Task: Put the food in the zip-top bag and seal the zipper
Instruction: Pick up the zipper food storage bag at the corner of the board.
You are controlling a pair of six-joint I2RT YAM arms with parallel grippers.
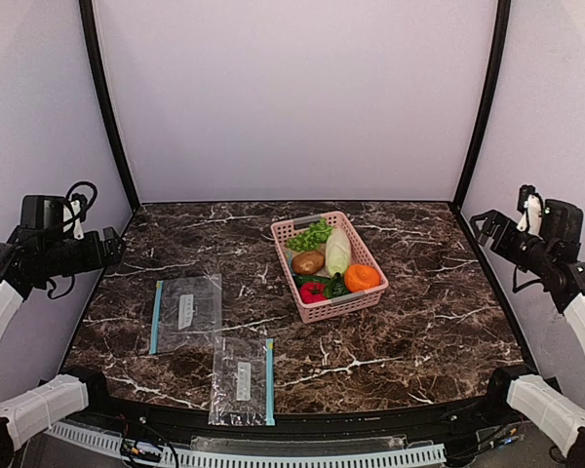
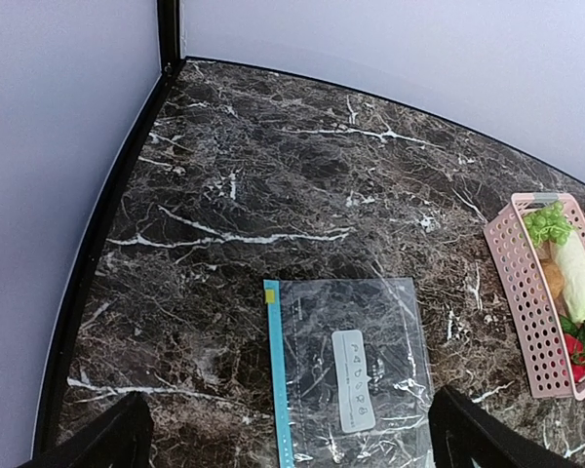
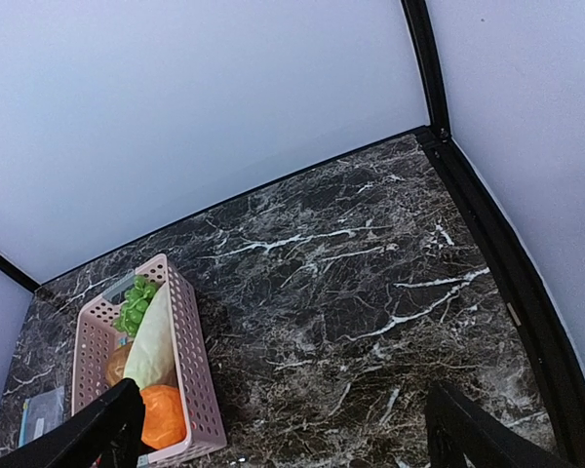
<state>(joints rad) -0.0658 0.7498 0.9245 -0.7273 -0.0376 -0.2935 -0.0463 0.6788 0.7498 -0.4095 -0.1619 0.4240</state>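
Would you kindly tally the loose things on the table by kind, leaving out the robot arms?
Clear bags: 2
Pink basket: 1
Toy food pieces, all in the basket: 6 visible
Total: 9

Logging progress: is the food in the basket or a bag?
In the basket: orange fruit and tomato lie inside it; far bag and near bag lie flat, empty.
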